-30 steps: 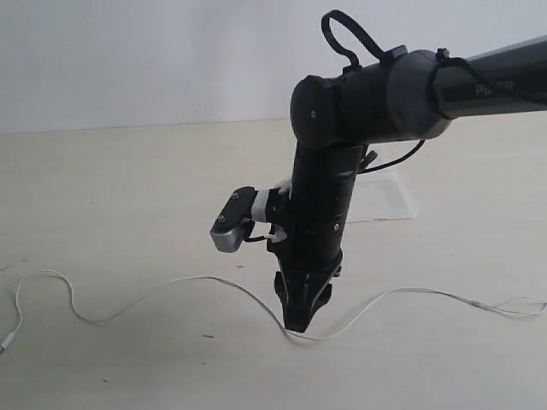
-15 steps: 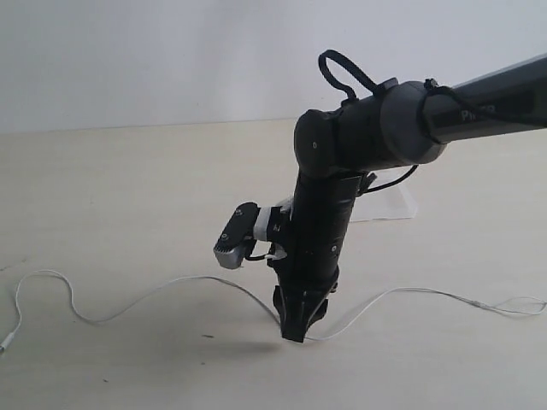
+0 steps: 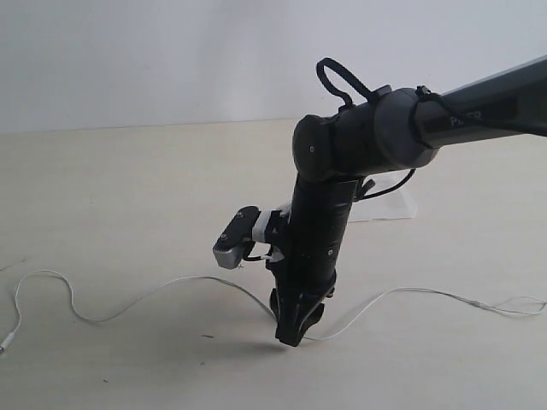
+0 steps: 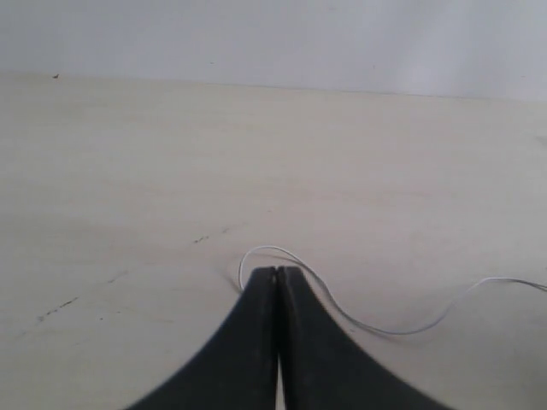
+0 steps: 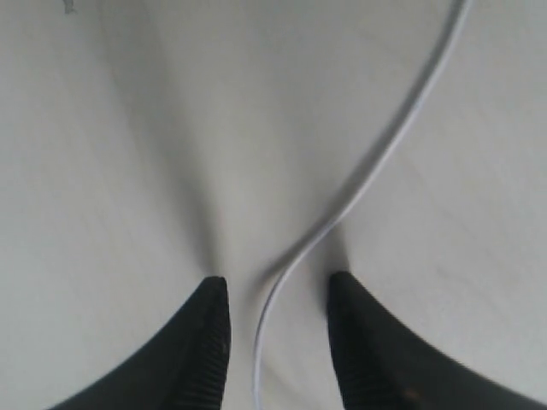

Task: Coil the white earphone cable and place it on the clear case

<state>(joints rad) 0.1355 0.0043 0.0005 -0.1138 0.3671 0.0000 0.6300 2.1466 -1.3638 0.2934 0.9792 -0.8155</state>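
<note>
- Cable (image 3: 427,290) lies strung out across worktop (image 3: 128,188).
- Right gripper (image 3: 291,333) released, jaws straddling cable.
- Left gripper (image 4: 278,275) clenched, cable curving beside its tip.
- Case (image 3: 397,203) behind right arm.

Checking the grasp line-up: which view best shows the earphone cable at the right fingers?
The right wrist view: the cable runs between the open right fingers. The exterior view shows its run across the table; the left wrist view, only a loop.

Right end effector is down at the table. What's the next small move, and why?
Probably close the right end effector. Its jaws stand open on either side of the cable, which lies on the table and runs between them, so closing should pinch it.
</note>
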